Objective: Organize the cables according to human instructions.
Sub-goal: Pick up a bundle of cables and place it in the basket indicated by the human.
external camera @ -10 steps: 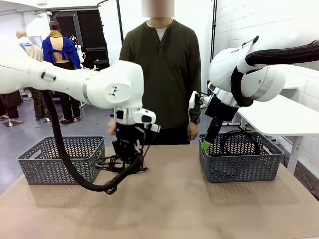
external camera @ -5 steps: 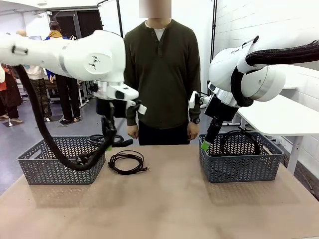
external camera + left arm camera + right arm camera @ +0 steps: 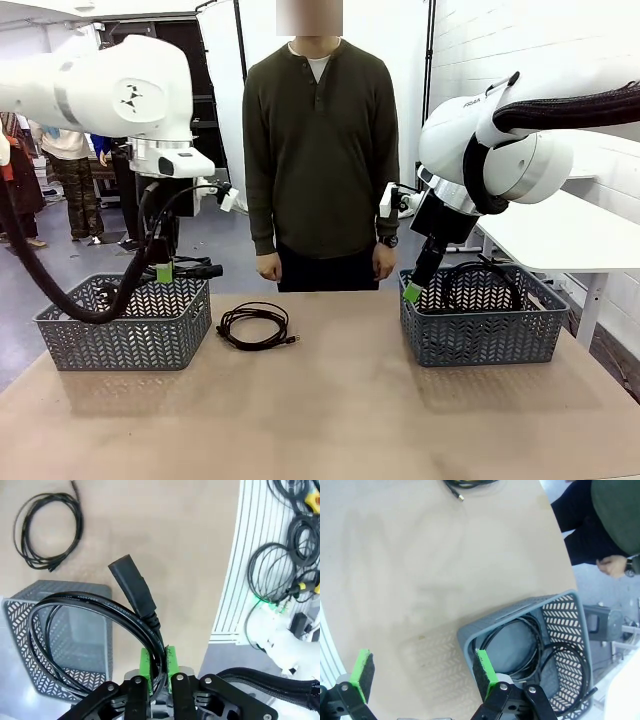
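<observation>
Evidently sorting: left jaws clamped a coiled cord [image 3: 134,590] above the nine-o'clock basket [image 3: 120,335], presumably for dropping in; right jaws gaped empty.

Black cables [image 3: 254,326]; grey herringbone baskets [image 3: 120,340]; tan table [image 3: 330,420]; green pincer pads [image 3: 485,672].

Glossy black plastic sheathes the cord [image 3: 100,603]; the baskets [image 3: 120,338] are matt grey plastic; the tabletop [image 3: 330,415] looks smooth and matt.

Bright, even indoor light; soft shadows on the tabletop [image 3: 330,420] (wrist views bow at their edges); focus mostly sharp.
</observation>
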Tool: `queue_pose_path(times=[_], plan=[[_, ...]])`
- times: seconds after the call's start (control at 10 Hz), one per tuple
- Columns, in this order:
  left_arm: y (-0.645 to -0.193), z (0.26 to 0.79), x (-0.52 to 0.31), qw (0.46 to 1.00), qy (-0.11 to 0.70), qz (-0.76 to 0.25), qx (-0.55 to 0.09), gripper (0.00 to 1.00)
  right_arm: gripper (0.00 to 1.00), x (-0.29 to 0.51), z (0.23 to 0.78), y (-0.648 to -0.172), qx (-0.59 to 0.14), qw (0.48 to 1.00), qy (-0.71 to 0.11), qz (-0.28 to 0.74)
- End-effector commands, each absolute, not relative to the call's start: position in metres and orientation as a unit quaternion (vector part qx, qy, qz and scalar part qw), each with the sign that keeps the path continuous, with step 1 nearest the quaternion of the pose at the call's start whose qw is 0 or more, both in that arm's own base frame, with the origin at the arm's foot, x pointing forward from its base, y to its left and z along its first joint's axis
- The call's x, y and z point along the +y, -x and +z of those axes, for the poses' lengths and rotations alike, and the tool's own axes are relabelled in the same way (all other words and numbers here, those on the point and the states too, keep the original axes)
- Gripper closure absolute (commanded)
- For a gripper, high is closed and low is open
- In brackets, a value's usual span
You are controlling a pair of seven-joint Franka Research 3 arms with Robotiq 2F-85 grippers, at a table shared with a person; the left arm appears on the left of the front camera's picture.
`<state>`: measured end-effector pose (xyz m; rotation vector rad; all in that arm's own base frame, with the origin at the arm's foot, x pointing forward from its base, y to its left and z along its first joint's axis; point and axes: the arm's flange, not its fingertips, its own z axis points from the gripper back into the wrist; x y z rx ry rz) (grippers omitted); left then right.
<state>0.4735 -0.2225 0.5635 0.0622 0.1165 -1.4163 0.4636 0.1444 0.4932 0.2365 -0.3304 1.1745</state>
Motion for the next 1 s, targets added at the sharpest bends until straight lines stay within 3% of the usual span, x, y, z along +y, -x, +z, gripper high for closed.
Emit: queue_pose_path(times=[0.0, 0.9], plan=[[-0.469, 0.562, -0.235, 0.75, -0.032, -0.657, 0.068, 1.0, 0.0, 0.145, 0.493, -0.463, -0.155, 0.815, -0.111, 0.548], [-0.474, 0.553, -0.206, 0.746, -0.033, -0.663, 0.048, 1.0, 0.0, 0.145, 0.493, -0.463, -0.155, 0.815, -0.111, 0.548]])
